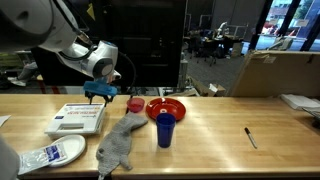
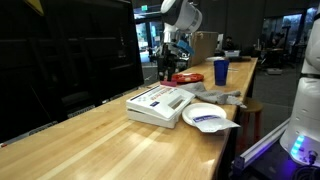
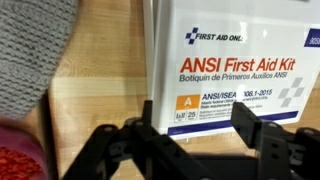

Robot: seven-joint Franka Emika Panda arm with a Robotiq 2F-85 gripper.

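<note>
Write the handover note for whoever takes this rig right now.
Gripper: open and empty, hovering over the first aid kit.
Things: the kit lies flat on the table. The grey cloth lies next to it, with the red bowl and blue cup past the cloth.
Done: gripper is above the kit.
Left: no contact yet, nothing lifted.
</note>
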